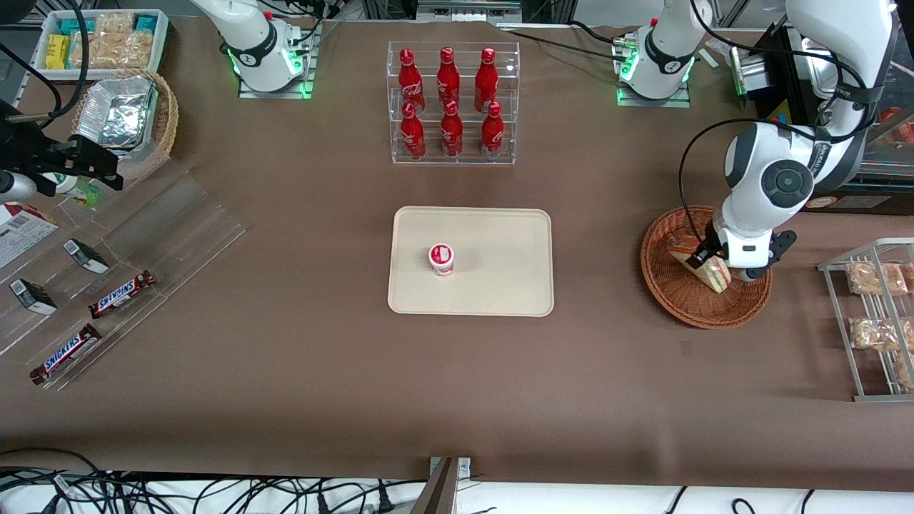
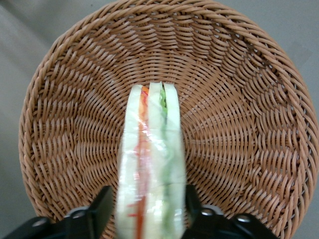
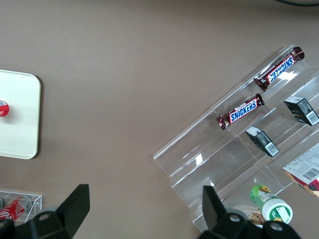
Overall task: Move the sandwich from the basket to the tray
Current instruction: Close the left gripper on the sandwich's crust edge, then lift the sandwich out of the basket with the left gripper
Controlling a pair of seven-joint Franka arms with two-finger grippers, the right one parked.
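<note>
The sandwich [image 1: 708, 272], a clear-wrapped wedge with white bread and orange and green layers, stands on edge in the reddish-brown wicker basket [image 1: 685, 303] toward the working arm's end of the table. My left gripper [image 1: 722, 265] is down in the basket and straddles the sandwich [image 2: 152, 164]. One finger [image 2: 192, 204] is against the wrap; the other finger [image 2: 102, 206] stands a sliver away from it. The basket floor [image 2: 239, 129] shows all round. The cream tray [image 1: 500, 285] lies mid-table.
A small red-and-white lidded cup [image 1: 441, 258] stands on the tray. A clear rack of red bottles [image 1: 451, 103] stands farther from the front camera than the tray. A wire rack of bagged snacks [image 1: 875, 321] is beside the basket. A clear shelf holds chocolate bars [image 1: 121, 294].
</note>
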